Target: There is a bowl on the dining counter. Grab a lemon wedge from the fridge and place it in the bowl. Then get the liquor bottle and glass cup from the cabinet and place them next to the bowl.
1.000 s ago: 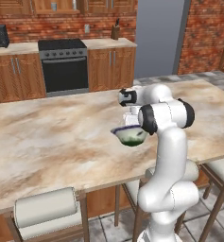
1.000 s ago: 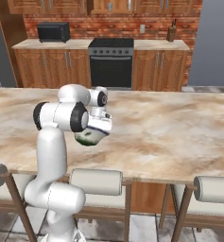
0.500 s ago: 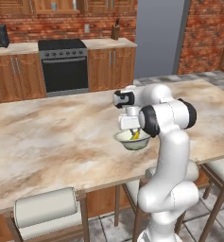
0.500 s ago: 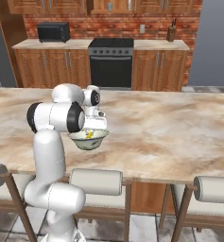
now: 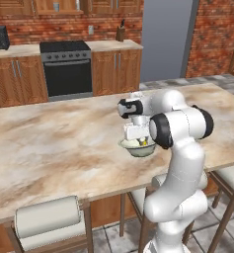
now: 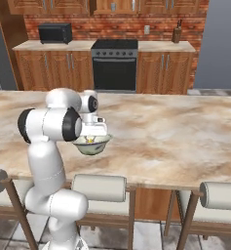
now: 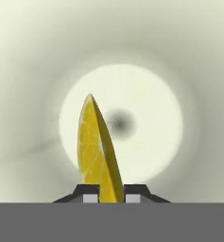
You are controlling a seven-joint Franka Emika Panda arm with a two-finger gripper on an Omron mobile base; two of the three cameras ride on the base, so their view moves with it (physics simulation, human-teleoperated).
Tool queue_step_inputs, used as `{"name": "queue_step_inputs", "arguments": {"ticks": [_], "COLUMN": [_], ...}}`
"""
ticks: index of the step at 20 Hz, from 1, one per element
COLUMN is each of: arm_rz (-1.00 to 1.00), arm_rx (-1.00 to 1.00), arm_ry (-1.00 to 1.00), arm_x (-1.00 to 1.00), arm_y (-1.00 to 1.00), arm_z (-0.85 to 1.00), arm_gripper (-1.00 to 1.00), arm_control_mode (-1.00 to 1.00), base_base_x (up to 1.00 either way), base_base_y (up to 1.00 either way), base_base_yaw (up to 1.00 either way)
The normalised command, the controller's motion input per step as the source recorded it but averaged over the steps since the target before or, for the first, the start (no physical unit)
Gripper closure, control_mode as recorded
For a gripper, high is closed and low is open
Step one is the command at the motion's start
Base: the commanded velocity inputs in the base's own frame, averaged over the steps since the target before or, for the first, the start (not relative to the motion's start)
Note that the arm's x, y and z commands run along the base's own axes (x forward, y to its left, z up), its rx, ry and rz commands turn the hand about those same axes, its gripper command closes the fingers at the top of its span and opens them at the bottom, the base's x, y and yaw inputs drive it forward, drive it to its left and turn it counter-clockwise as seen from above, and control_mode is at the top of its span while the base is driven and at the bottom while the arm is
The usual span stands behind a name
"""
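A greenish-grey bowl (image 5: 138, 147) (image 6: 91, 145) sits near the front edge of the dining counter (image 5: 54, 143) (image 6: 175, 132). My gripper (image 5: 137, 137) (image 6: 91, 135) (image 7: 110, 194) points down into it, shut on a yellow lemon wedge (image 7: 97, 151) (image 5: 142, 142) (image 6: 90, 140). In the hand view the wedge stands on edge between the two fingertips, above the bowl's pale floor (image 7: 146, 127), which has a small dark spot at its centre. The liquor bottle and glass cup are out of view.
Padded stools (image 5: 48, 217) (image 6: 98, 188) line the counter's near side. Behind the counter stand a black oven (image 5: 66, 69) (image 6: 114, 66), wooden cabinets, a microwave (image 6: 55, 32) and a knife block (image 5: 120, 33). A grey fridge (image 5: 168, 37) rises at the back.
The arm has shifted a little. The hand has come down over the bowl, so the wedge now hangs inside it. The gripper stays shut on the wedge.
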Motion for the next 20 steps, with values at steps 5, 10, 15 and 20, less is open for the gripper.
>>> {"name": "queue_step_inputs", "arguments": {"ticks": [5, 10, 15, 20], "arm_rz": [0.0, 0.0, 0.0, 0.0], "arm_rx": [-0.08, -0.09, -0.04, 0.0], "arm_ry": [-0.15, -0.18, -0.16, -0.1], "arm_x": [-0.56, -0.42, -0.12, 0.0], "arm_y": [0.0, 0.0, -0.11, -0.27], "arm_z": [0.0, 0.21, 0.46, 0.67], "arm_gripper": [-1.0, -1.0, -1.0, -1.0], "arm_control_mode": [-1.0, -1.0, -1.0, -1.0], "base_base_x": [0.0, 0.0, 0.0, 0.0], "base_base_y": [0.0, 0.0, 0.0, 0.0], "base_base_yaw": [0.0, 0.0, 0.0, 0.0]}}
